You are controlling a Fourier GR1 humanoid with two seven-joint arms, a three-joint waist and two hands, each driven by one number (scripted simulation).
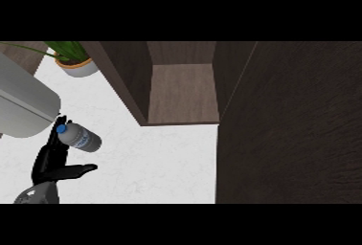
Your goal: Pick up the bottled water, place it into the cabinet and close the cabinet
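Observation:
The bottled water, clear with a blue cap and a label, stands upright on the white counter at the left. My left hand stands just beside and below it, fingers straight and reaching up along the cap end, thumb stretched out to the right; it is open and does not hold the bottle. The dark wooden cabinet stands at the back middle with its inside shelf showing. Its open door fills the view's right side. My right hand does not show.
A potted green plant sits at the back left of the counter. A large light grey rounded object covers the left edge. Bare white counter lies between the bottle and the cabinet door.

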